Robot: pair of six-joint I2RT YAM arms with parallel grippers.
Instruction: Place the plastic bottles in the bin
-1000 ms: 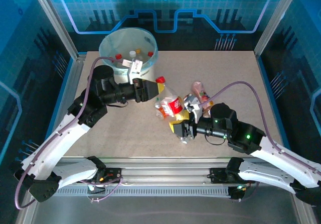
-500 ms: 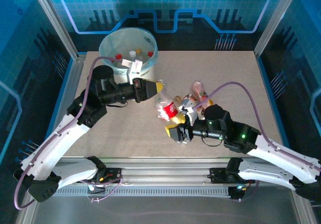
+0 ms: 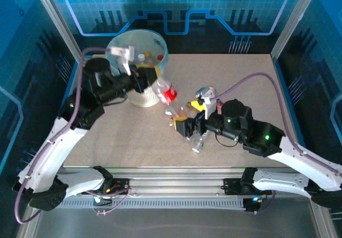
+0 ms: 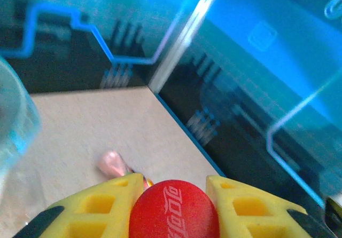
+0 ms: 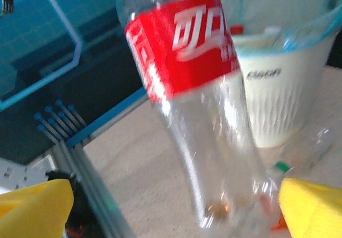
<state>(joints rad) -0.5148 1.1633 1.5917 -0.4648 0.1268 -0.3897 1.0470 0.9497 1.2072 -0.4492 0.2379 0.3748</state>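
The left claw (image 4: 173,206) is clamped on the red cap of a red-labelled bottle (image 3: 166,91), holding it off the desk (image 3: 251,83) just beside the bin (image 3: 160,38). The right claw (image 3: 189,116) gapes wide, gripping nothing, near loose bottles (image 3: 206,95).

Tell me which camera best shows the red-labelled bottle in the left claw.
Right wrist: the red-labelled bottle looms large, though blurred, label and clear body, the bin behind. Top external shows it small beside the bin's rim. Left wrist shows its red cap pinched in the left claw.
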